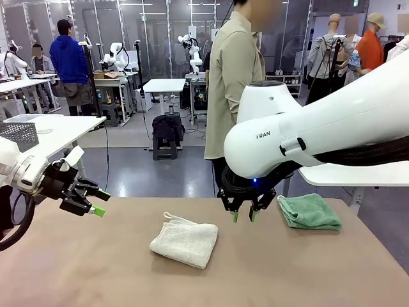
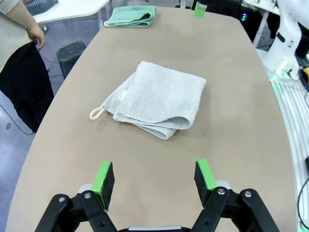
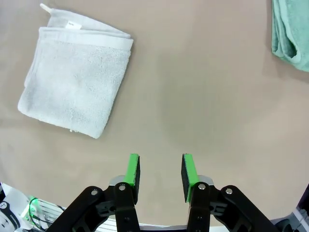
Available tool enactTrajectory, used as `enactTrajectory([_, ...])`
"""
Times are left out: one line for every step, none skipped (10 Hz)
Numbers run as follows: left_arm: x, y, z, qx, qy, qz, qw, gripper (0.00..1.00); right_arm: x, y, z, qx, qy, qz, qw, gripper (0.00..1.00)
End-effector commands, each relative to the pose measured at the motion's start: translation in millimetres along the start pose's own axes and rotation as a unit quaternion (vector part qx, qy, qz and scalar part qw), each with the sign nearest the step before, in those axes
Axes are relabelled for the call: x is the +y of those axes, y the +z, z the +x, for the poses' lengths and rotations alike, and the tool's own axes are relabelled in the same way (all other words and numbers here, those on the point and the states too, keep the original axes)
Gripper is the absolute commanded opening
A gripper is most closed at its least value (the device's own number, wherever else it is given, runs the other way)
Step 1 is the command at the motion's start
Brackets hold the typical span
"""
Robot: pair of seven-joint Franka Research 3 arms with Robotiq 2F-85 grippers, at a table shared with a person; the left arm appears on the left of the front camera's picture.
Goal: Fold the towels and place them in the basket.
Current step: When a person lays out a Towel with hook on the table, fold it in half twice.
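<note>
The cream-white towel (image 1: 184, 241) (image 2: 154, 99) (image 3: 77, 84) lies folded in the middle of the brown table, its loop toward the far side. Folded too, the mint green towel (image 1: 310, 211) (image 2: 131, 16) (image 3: 292, 34) rests at the far right. My right gripper (image 1: 243, 215) (image 3: 159, 169) hovers between the two towels, pointing down, jaws partly apart with nothing between them. At the table's left, my left gripper (image 1: 96, 201) (image 2: 154, 176) is open and empty, aimed toward the cream towel from a distance. A dark wire-mesh basket (image 2: 41, 6) stands on a white side table at the far left.
A person (image 1: 233, 77) stands at the far side, one hand (image 2: 36, 36) hanging by the table edge. A grey mesh container (image 1: 18, 133) sits on a white table at the left. The brown table (image 1: 287, 275) has free room in front and to the right.
</note>
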State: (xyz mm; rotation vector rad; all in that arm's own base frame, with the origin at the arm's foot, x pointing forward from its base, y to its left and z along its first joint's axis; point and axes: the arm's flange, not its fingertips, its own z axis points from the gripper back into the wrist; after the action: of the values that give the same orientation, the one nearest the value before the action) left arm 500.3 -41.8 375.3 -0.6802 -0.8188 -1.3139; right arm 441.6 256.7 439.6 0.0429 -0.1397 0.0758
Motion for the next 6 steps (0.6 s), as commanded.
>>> enactTrajectory([-0.3,0.6,-0.1,0.002,-0.003,-0.002,1.000,0.85,5.5,2.8,1.7,0.008,0.000,-0.008,1.000,0.45])
enactTrajectory([-0.3,0.6,-0.1,0.002,-0.003,-0.002,1.000,0.85,5.5,2.8,1.7,0.008,0.000,-0.008,1.000,0.45])
enactTrajectory([-0.3,0.6,-0.1,0.002,-0.003,-0.002,1.000,0.85,5.5,2.8,1.7,0.008,0.000,-0.008,1.000,0.45])
enactTrajectory([-0.3,0.6,-0.1,0.002,-0.003,-0.002,1.000,0.85,5.5,2.8,1.7,0.008,0.000,-0.008,1.000,0.45])
enactTrajectory([-0.3,0.6,-0.1,0.002,-0.003,-0.002,1.000,0.85,5.5,2.8,1.7,0.008,0.000,-0.008,1.000,0.45])
enactTrajectory([-0.3,0.6,-0.1,0.002,-0.003,-0.002,1.000,0.85,5.5,2.8,1.7,0.008,0.000,-0.008,1.000,0.45])
